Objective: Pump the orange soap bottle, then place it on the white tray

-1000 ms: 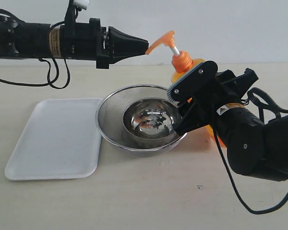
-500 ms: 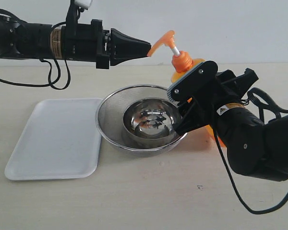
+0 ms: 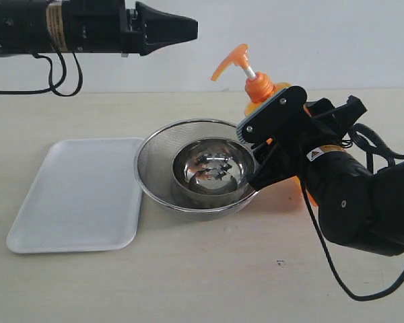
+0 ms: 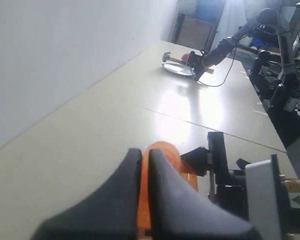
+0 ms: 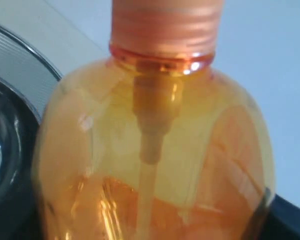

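Fingers (image 3: pixel 273 114) of the right gripper (image 3: pixel 297 114) stand spread wide and clasp the belly of the tall translucent orange soap bottle (image 3: pixel 259 102), one flat grey-edged finger on the near side and the other behind it. In the right wrist view the bottle (image 5: pixel 155 165) fills the picture, its pale dip tube running down inside the clear orange wall below the ribbed collar. The bottle is held tilted, just to the right of the round metal mesh strainer (image 3: pixel 151 178) that holds a polished steel bowl (image 3: pixel 212 168), and well apart from the flat white tray (image 3: pixel 74 195) with rounded corners at the left.

The left gripper (image 3: pixel 188 28) hangs high, its black tapered fingers (image 4: pixel 125 170) pressed together on nothing, above and to the left of the orange pump head (image 3: pixel 230 60) and clear of it. In the left wrist view the pump head (image 4: pixel 162 150) shows beyond the pressed-together fingertips.

A small sticker (image 3: pixel 318 153) with a dark triangle sits on the right arm; its print is too small to read. A yellowish band (image 3: pixel 54 20) on the left arm is also illegible. No label on the bottle can be read.
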{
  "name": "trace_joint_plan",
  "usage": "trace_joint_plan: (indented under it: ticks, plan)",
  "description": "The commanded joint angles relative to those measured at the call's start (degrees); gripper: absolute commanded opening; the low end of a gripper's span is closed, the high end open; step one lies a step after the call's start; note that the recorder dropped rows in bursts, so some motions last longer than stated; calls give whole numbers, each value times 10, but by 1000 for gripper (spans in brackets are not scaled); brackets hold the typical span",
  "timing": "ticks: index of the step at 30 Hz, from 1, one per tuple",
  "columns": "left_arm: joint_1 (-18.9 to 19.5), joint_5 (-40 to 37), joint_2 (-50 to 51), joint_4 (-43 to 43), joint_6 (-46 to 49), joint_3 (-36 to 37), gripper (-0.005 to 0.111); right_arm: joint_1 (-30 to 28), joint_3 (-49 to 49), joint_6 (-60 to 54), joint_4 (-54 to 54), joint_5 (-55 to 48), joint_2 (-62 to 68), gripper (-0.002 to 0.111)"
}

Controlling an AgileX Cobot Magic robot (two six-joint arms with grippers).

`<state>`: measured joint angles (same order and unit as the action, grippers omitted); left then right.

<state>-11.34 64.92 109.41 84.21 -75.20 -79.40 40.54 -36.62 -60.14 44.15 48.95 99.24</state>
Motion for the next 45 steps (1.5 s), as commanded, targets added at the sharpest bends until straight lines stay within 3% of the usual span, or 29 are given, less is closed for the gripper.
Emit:
trace_joint_plan:
  ticks: [1,5,9,21,34,45]
  plan:
    - [-14,17,-24,21,-47,-2,5,0,-1,-38,6,57,-9,0]
    - [-63,14,-27,26,-58,-2,5,0,-1,-38,10,57,-9,0]
    - [-93,-93,-27,34,-73,-2,5,0,-1,-38,17,57,-9,0]
    - [-92,-165,-28,-6,-88,-15,5,0,-1,-38,15,56,-9,0]
    - [-93,-153,-8,1,-100,-15,5,0,-1,-34,7,56,-9,0]
    - [-119,-165,-8,8,-101,-15,5,0,-1,-31,3,56,-9,0]
